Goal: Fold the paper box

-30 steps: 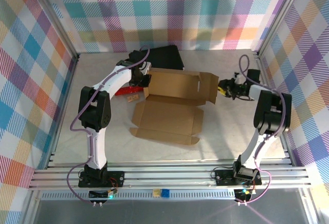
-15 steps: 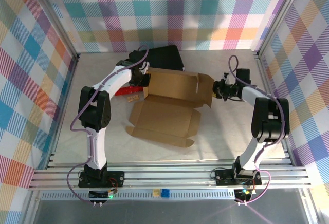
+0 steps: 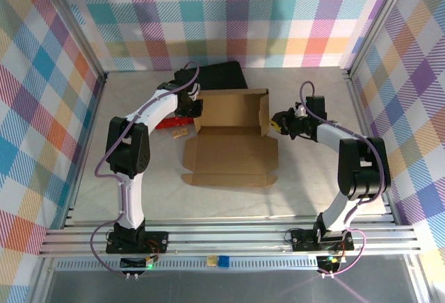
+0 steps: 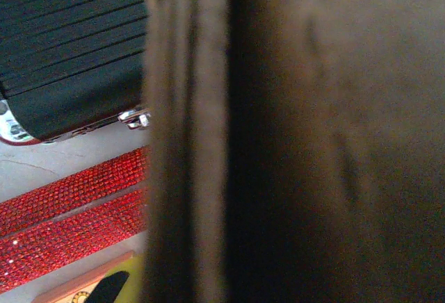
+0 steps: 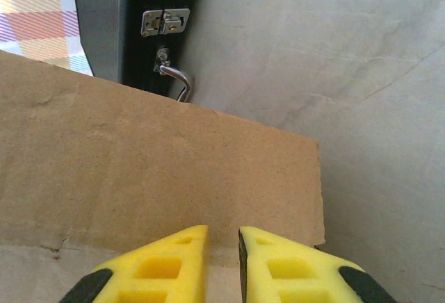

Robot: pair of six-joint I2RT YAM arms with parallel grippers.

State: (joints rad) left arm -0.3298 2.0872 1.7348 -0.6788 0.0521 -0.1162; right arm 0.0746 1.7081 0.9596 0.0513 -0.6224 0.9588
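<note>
— Looking for the paper box (image 3: 229,157).
— Lies mid-desk (image 3: 313,185), brown, with base panel flat and rear wall and right flap standing up. Sits just in front of a black case (image 3: 219,75) with a metal handle.
— And the right fingers (image 5: 167,268)?
— Yellow, drawn nearly together with only a thin slit between. Set close against the outside of the right flap. Cannot tell whether pinching card or not.
— Left fingers (image 3: 196,105)?
— Up at the box's rear left corner, seen from above. From the left wrist, mostly blurred brown cardboard very close. Nearly shut.
— Anything else nearby?
— A red glittery strip (image 4: 69,226) on the desk, left of the box and near the case.
</note>
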